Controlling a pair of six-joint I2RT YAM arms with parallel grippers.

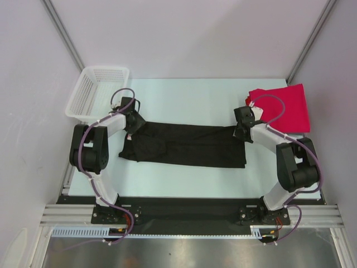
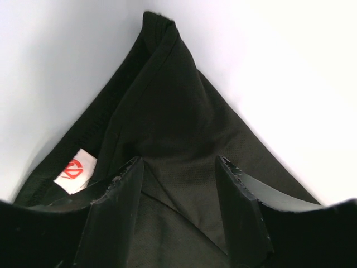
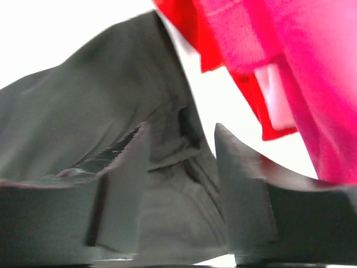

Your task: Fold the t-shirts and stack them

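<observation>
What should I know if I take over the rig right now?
Left pincer: open, astride the black t-shirt at its label end.
Right pincer: open, astride its other end.
The black t-shirt lies as a long band across the table; the red t-shirts sit folded at the far right corner.
Left to do: probably fold the band shorter and stack it on the red ones.

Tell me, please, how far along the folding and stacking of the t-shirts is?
Done: red shirts lie folded in a pile at the far right corner. In hand: the black shirt lies as a long band, the left claw and right claw open at its ends. Left: fold it shorter and stack it.
</observation>
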